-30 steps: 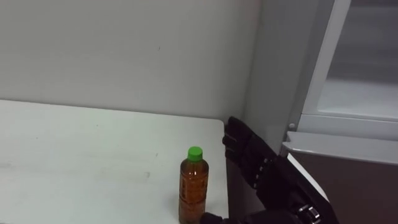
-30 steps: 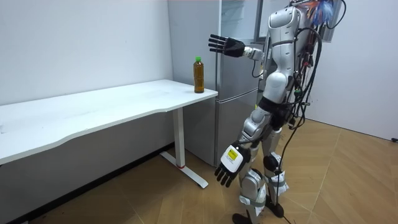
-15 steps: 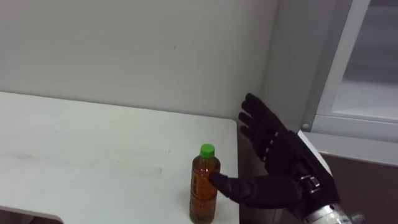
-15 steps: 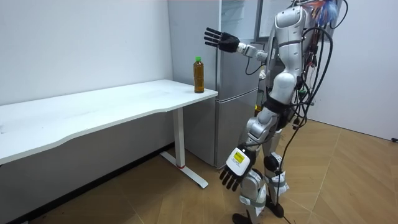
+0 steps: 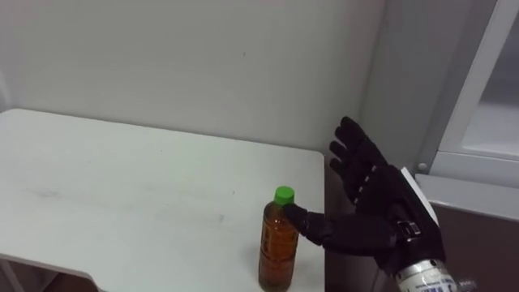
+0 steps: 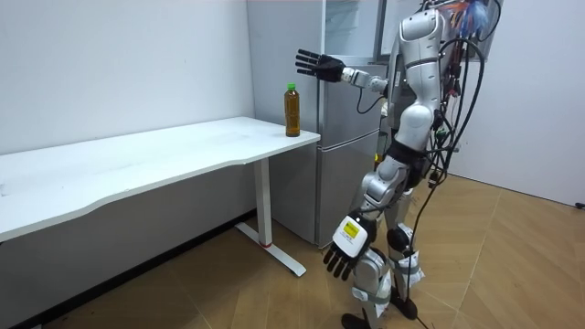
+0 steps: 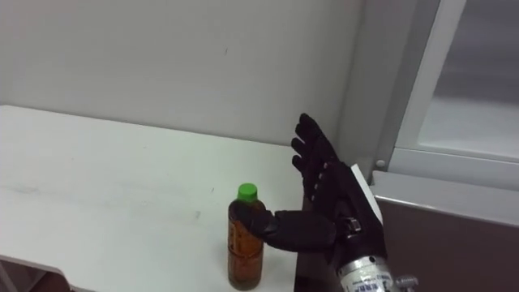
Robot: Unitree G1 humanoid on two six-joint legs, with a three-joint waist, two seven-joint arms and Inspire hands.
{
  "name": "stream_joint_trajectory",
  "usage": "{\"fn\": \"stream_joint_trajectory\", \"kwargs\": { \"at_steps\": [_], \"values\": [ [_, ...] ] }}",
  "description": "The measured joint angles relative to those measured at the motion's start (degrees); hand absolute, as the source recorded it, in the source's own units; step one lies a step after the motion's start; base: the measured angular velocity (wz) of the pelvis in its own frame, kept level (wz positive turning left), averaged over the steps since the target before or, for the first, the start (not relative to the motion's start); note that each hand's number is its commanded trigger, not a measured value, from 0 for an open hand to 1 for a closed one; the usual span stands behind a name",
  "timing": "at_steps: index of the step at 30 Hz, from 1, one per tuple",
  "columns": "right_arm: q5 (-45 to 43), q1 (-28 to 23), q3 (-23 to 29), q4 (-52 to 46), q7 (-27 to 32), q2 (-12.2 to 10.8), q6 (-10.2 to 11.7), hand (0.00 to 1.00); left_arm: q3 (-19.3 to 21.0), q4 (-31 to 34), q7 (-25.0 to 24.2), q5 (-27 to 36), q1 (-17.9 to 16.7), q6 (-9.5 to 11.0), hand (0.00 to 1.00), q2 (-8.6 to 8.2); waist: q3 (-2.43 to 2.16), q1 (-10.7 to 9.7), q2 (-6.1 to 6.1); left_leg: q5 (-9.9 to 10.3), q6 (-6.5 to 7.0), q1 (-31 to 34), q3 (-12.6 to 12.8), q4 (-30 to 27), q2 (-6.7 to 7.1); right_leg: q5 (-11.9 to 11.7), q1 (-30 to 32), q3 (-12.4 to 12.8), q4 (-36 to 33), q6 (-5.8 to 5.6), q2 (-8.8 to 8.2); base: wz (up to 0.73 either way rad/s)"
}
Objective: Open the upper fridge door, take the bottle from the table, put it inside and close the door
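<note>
White worktop [image 5: 122, 186], fridge [image 6: 343, 119] beside it.
I count one bottle [image 5: 278, 247]; my right hand [image 5: 369, 203] is spread wide, empty, left hand [image 6: 345, 245] relaxed.

No legible text anywhere. Print on bottle [image 5: 277, 250] too blurred; print at right hand [image 5: 379, 212] wrist, on left hand [image 6: 346, 241] back too small.

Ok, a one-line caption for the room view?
Robot beside the fridge holds its open right hand up beside the bottle on the table end; left hand hangs low.
</note>
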State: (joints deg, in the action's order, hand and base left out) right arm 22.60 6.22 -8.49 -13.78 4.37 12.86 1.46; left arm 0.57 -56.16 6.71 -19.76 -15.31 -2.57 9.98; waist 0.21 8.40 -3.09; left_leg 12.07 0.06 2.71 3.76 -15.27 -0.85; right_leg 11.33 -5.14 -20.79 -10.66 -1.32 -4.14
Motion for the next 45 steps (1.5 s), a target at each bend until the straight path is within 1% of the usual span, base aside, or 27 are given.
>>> {"fn": "stream_joint_trajectory", "kwargs": {
  "at_steps": [3, 5, 9, 15, 18, 22, 26, 31, 36, 38, 43, 45],
  "values": [
    [-0.60, 0.00, -1.51, 0.46, 0.75, 1.01, 0.10, 0.00, -0.02, 0.07, -0.01, -0.16, -0.10, -0.03, 0.00, 0.00, -0.01, -0.01, -0.02, -0.06, -0.07, 0.14, -0.33, 0.01, 0.03, 0.00, 0.01, -0.44, 0.00, 0.00, 0.00, 0.06],
    [-0.68, 0.00, -1.79, 1.14, 0.74, 0.99, 0.10, 0.00, -0.02, 0.07, -0.17, -0.52, -0.13, -0.14, 0.00, 0.00, -0.03, 0.04, -0.04, -0.19, -0.04, 0.33, -0.73, 0.01, 0.11, 0.00, 0.04, -0.78, 0.00, 0.00, -0.02, 0.09],
    [-0.60, 0.00, -1.79, 2.08, 1.05, 0.98, 0.10, 0.00, -0.01, 0.08, -1.06, -0.64, -0.23, -1.20, 0.00, -0.01, -0.04, 0.62, -0.02, -0.40, 0.01, 0.58, -0.78, 0.09, 0.17, -0.01, 0.26, -1.03, 0.00, 0.00, -0.12, 0.02],
    [-0.63, 0.05, -1.79, 3.19, 2.96, 0.99, 0.09, 0.00, -0.02, 0.11, -1.17, -0.68, -0.27, -1.38, 0.00, -0.01, -0.05, 1.34, -0.04, -0.63, 0.22, 0.66, -1.02, 0.15, 0.50, -0.03, 0.27, -1.43, -0.22, -0.03, -0.42, 0.02],
    [-0.60, 0.29, -1.85, 3.59, 4.00, 0.83, 0.10, 0.00, -0.01, 0.16, -1.17, -0.69, -0.31, -2.02, 0.00, 0.00, -0.04, 1.48, -0.03, -0.72, 0.37, 0.70, -1.20, 0.11, 0.66, -0.06, 0.22, -1.62, -0.45, -0.10, -0.59, 0.04],
    [-0.81, 2.97, -3.58, 10.07, 5.92, 0.46, 0.38, 0.00, -0.22, -0.13, -1.15, -1.06, -0.21, -2.15, 0.00, 0.02, 0.00, 1.57, -0.07, -0.79, 0.48, 0.76, -1.34, -0.12, 0.73, -0.06, 0.24, -2.02, -1.03, -0.12, -0.83, 0.03],
    [-0.62, 3.39, -4.77, 12.37, 8.04, 0.28, 0.37, 0.00, -1.63, -0.20, -1.15, -1.09, 0.23, -2.24, 0.00, 0.09, -0.01, 1.75, -0.23, -1.18, 0.67, 2.29, -2.22, -0.42, 1.04, -0.05, 1.21, -3.06, -1.18, -0.13, -1.12, 0.14],
    [-0.94, 4.08, -6.28, 13.67, 10.37, -0.15, 0.37, 0.00, -2.38, -0.07, -1.15, -1.13, 0.02, -3.38, 0.00, 0.09, 0.24, 3.17, -0.48, -1.70, 0.92, 2.77, -2.38, -0.35, 1.41, 0.02, 1.72, -3.17, -1.24, -0.24, -1.50, 0.03],
    [-0.94, 5.61, -8.25, 16.27, 12.20, -0.30, 0.37, 0.00, -3.90, 0.16, -1.15, -1.13, 0.10, -3.44, 0.00, 0.02, 0.32, 4.47, -0.54, -1.80, 1.12, 3.17, -2.34, -0.32, 1.69, 0.02, 2.17, -3.05, -1.17, -0.56, -1.76, 0.01],
    [-0.93, 5.89, -8.37, 16.84, 12.50, -0.33, 0.37, 0.00, -4.07, 0.92, -1.15, -1.13, 0.08, -3.48, 0.00, 0.02, 0.43, 4.56, -0.38, -1.80, 1.14, 3.22, -2.39, -0.29, 1.75, -0.01, 2.17, -3.08, -1.12, -0.61, -1.77, 0.02],
    [-0.93, 6.41, -9.49, 17.77, 14.34, -0.46, 0.37, 0.00, -4.50, 2.20, -1.15, -1.13, 0.08, -3.57, 0.00, 0.03, 0.86, 4.65, 0.30, -1.80, 1.13, 3.22, -2.37, -0.06, 1.75, 0.06, 2.26, -3.06, -1.01, -0.71, -1.76, 0.00],
    [-0.93, 6.51, -10.04, 17.90, 14.67, -0.41, 0.37, 0.00, -4.99, 2.39, -1.15, -1.12, 0.10, -3.68, 0.00, 0.03, 0.85, 4.64, 0.39, -1.80, 1.13, 3.22, -2.37, 0.00, 1.78, 0.09, 2.28, -3.05, -0.99, -0.75, -1.77, 0.00]
  ]
}}
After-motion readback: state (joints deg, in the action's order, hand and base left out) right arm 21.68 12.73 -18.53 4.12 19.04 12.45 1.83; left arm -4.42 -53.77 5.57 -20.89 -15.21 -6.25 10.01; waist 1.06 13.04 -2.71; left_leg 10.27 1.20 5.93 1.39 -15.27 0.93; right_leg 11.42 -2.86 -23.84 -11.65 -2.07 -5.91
